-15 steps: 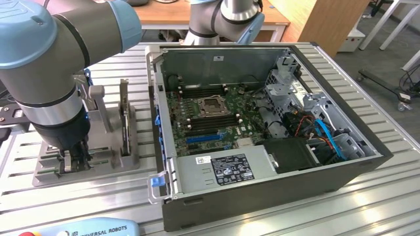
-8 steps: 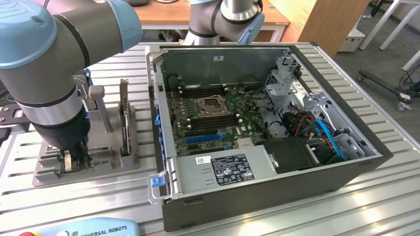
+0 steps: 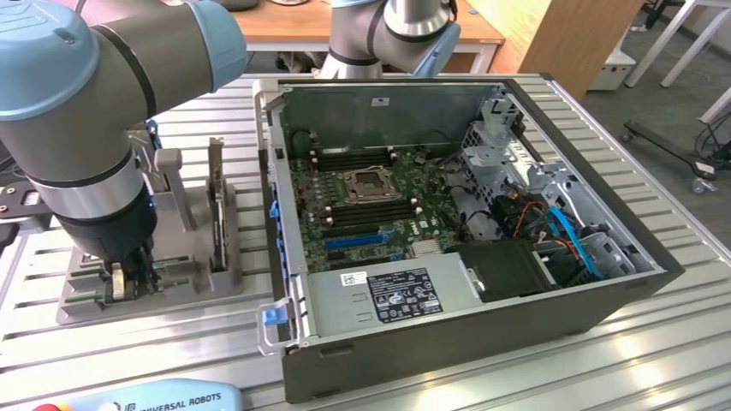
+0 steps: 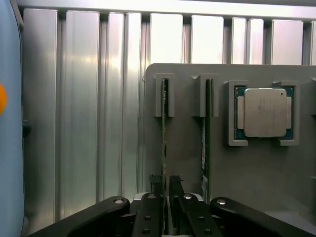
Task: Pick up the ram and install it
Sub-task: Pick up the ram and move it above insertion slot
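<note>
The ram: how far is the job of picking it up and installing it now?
Done: the gripper is down at the holder. In hand: its fingers clamp one ram standing in its slot, not yet lifted. Left: lifting it and seating it in the motherboard's memory slots, which look empty.

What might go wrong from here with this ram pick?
The gripper is shut on the thin ram standing on edge in the grey holder; such a narrow grip might let it slip or tilt. One end sits in a slot, so an uneven lift may bind. The second ram stands close beside, where a finger might brush it.
</note>
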Robot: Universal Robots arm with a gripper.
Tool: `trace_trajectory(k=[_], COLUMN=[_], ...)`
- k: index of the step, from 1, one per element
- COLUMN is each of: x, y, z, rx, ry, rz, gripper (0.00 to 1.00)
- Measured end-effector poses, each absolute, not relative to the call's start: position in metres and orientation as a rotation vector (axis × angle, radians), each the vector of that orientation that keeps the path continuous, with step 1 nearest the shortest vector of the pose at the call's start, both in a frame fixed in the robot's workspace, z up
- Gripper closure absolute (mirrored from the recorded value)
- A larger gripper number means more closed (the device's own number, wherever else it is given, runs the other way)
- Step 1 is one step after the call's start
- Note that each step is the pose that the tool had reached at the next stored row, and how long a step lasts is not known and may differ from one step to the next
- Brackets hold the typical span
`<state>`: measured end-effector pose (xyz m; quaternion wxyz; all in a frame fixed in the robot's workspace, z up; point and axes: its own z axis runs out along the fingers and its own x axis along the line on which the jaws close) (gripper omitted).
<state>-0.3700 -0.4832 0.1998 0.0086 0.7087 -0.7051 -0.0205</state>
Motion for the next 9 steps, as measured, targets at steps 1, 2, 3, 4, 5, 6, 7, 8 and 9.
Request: trace_trajectory(k=[1,2,3,4,5,6,7,8,9], x=[-0.37,-0.3698,-0.3698,-0.3698,-0.3698,-0.3698,-0.3698,-0.3698,-0.3698], y=[-0.4835,-0.4837,-0.4837,-0.4837,-0.4837,-0.4837,-0.4837,-0.4838,-0.4838], z=[0.1997,0.1998,0.1998,0.1998,0.1998,0.1998,0.1998,0.1998,0.1998], rx=[2.215,2.214,2.215,2.215,2.216,2.217,2.218,2.219,2.22], ry=[-2.203,-2.203,-2.203,-2.203,-2.202,-2.201,-2.199,-2.198,-2.197], rz=[-0.064,-0.064,-0.064,-0.064,-0.064,-0.064,-0.064,-0.064,-0.064], gripper=[0.8,0.8,0.8,0.8,0.8,0.8,0.8,0.8,0.8])
